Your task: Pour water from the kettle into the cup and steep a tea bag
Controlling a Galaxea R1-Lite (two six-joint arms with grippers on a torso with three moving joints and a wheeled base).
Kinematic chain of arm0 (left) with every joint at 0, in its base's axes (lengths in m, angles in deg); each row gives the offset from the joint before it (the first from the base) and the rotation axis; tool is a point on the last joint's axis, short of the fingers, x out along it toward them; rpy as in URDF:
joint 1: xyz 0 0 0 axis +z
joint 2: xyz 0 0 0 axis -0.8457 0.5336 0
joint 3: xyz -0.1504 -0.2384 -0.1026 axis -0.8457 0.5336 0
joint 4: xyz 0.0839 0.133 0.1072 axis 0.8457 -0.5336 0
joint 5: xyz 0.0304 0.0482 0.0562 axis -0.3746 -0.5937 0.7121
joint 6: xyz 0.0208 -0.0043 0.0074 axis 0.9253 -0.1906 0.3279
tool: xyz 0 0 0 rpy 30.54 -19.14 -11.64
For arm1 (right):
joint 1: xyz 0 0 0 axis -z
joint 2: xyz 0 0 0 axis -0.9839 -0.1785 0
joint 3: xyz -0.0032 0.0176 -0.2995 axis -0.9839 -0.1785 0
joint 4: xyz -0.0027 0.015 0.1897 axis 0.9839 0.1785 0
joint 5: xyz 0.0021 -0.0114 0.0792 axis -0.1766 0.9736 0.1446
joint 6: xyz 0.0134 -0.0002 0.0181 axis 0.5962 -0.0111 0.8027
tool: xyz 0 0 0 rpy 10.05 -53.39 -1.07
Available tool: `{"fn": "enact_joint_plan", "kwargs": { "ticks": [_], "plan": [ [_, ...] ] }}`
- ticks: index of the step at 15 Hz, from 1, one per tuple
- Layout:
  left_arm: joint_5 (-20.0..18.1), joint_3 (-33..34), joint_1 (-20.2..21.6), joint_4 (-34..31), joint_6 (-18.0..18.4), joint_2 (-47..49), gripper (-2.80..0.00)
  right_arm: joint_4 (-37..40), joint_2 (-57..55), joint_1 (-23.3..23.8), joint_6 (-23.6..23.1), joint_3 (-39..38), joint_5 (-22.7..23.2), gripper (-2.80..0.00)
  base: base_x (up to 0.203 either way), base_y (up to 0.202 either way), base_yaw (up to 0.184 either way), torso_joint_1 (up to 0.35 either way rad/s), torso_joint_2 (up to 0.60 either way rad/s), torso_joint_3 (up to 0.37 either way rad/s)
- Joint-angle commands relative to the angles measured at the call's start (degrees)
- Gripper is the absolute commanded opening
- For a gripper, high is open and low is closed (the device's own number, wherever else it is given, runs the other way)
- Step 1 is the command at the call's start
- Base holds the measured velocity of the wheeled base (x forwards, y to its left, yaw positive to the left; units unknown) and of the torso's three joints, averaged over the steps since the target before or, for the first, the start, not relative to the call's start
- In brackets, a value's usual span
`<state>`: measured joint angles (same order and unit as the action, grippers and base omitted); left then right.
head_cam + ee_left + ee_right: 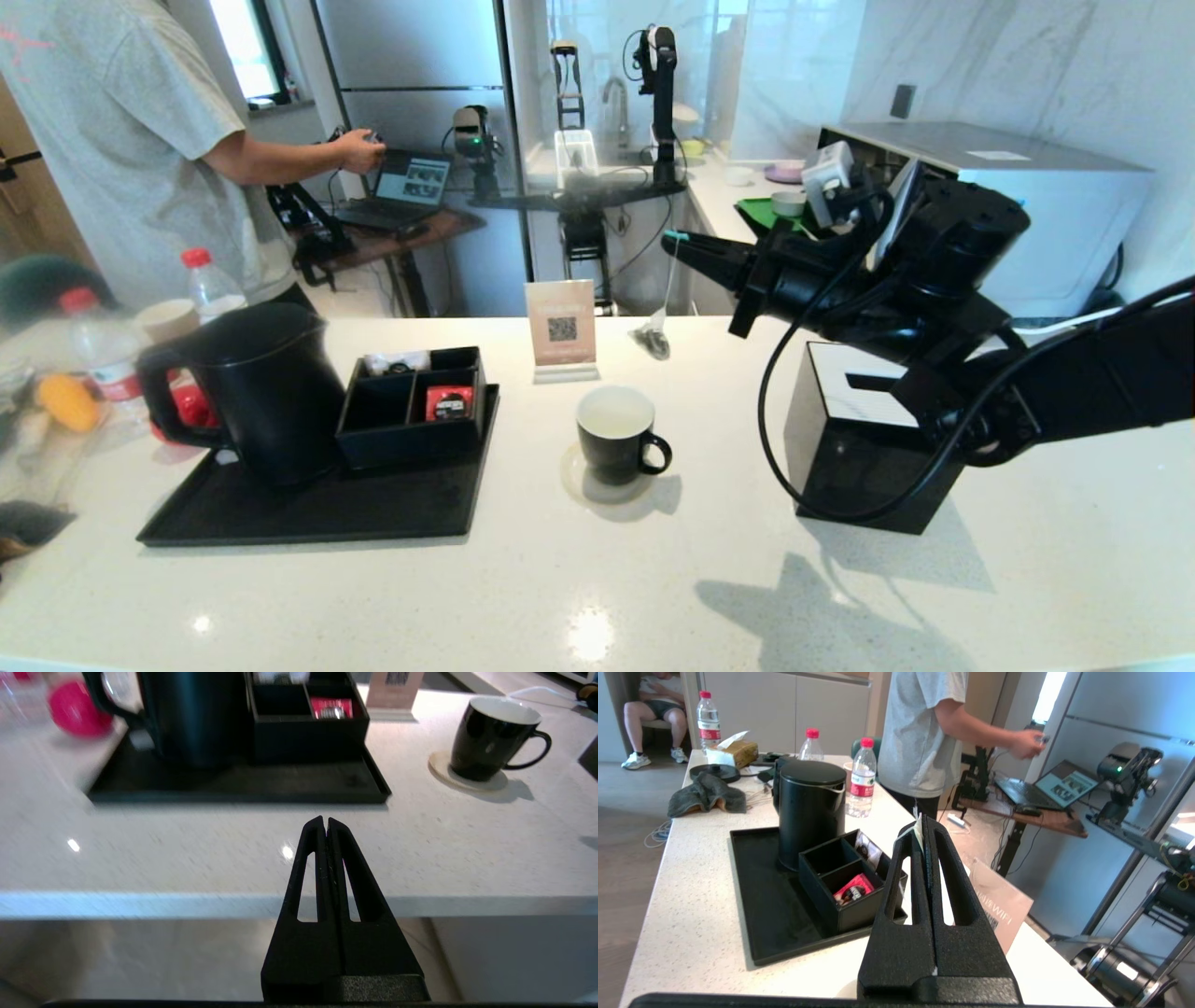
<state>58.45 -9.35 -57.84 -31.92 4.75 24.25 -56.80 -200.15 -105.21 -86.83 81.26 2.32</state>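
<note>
The black kettle stands on the left of a black tray. The black cup, white inside, sits on a round coaster at mid-counter. Raised above the counter, behind and to the right of the cup, my right gripper is shut on a teal paper tag. A thin string runs down from it to the dark tea bag, which hangs just above the counter behind the cup. My left gripper is shut and empty, low at the counter's front edge.
A black compartment box with a red packet stands on the tray beside the kettle. A black tissue box stands under my right arm. A QR sign stands behind the cup. Water bottles and a person are at the far left.
</note>
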Motion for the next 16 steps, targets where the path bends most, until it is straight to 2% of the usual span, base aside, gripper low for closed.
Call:
{"fn": "enact_joint_plan", "kwargs": {
  "ticks": [1, 3, 4, 7, 12, 16],
  "plan": [
    [1.2, 0.0, 0.1, 0.1, 5.8, -4.2, -2.80, -1.3, -1.0, -0.1, 0.0, 0.1, 0.6, -2.80, 0.000, 0.000, 0.000, 0.000, 0.00, 0.000],
    [2.7, 0.2, 0.1, -1.2, 13.1, -4.2, -2.80, -1.3, -1.1, -0.1, 0.0, 0.2, 1.0, -2.80, 0.000, 0.000, 0.000, 0.000, 0.00, 0.000],
    [2.3, 0.3, 0.1, -1.6, 14.8, -4.2, -2.80, -1.3, -1.2, -0.1, 0.0, 0.2, 1.0, -2.80, 0.000, 0.000, 0.000, 0.000, 0.00, 0.000],
    [2.3, 0.3, 0.1, -1.7, 13.2, -4.2, -2.80, -1.3, -2.0, -0.1, 0.3, 1.0, 0.9, -2.80, 0.000, 0.000, 0.000, 0.000, 0.00, 0.000],
    [2.3, 0.3, 0.1, -1.7, 13.1, -4.2, -2.80, -1.3, -3.7, -0.2, 0.6, 2.8, 1.1, -2.80, 0.000, 0.000, 0.000, 0.000, 0.00, 0.000],
    [2.3, 0.3, 0.1, -1.7, 13.0, -4.2, -2.80, -1.3, -6.6, -2.3, 1.9, 7.2, 1.1, -2.80, 0.000, 0.000, 0.000, 0.000, 0.00, 0.000]
  ]
}}
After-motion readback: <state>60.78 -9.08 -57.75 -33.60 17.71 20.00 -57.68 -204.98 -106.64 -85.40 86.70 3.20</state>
